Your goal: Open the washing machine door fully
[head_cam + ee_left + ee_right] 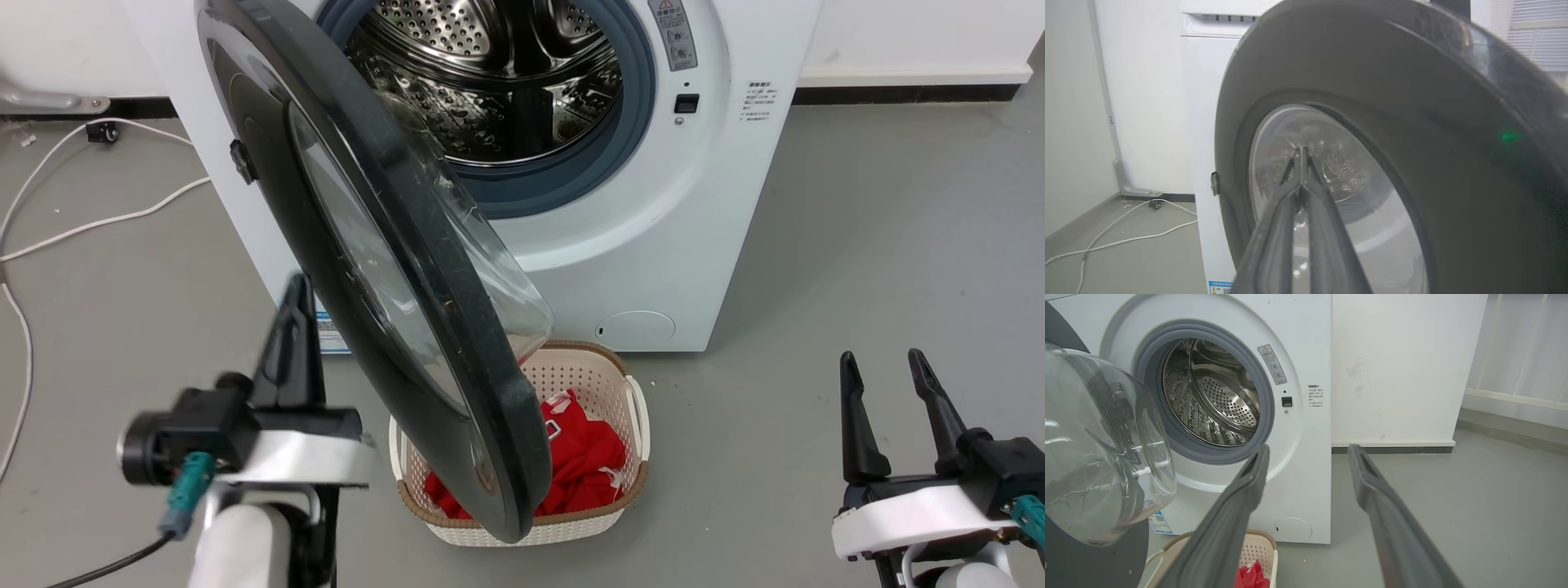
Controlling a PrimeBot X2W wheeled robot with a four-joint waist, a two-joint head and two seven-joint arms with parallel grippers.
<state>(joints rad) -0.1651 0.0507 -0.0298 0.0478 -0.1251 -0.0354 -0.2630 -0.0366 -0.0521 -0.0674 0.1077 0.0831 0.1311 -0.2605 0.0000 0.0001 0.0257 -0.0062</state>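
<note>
Door (384,245) stands roughly half open, swung out leftward from the washer (669,237), with its lower edge hanging over the basket (638,408). We hold our left hand (298,287) on the door's outer side, fingers pressed together with nothing between them and tips aimed at that face. We cannot tell whether they touch it. Closed fingers make a stiff blade for nudging, we judge, though from this side they would block the swing rather than help it. Our right hand (880,357) rests well apart at the lower right, fingers spread wide and empty, likely parked there to leave the door's arc free. We judge the opening partway done.
</note>
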